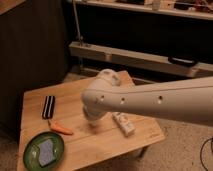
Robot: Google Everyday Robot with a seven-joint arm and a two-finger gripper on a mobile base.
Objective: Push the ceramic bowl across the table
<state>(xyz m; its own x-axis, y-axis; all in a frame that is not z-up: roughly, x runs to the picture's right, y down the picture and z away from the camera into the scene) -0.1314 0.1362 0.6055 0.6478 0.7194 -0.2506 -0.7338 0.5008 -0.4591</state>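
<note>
Ceramic bowl [31, 145] sits at near-left corner of the table [105, 145], w/ blue-grey square [46, 151] inside. Just beyond bowl: orange carrot [62, 128]. Right of bowl, well apart, white block [124, 123]. Farther back from bowl, black bar [48, 106]. White arm [160, 102] reaches in from right, bent downward mid-table. Gripper [93, 120] is under that bend, apart from bowl — it's shut, can't tell if it holds anything.
</note>
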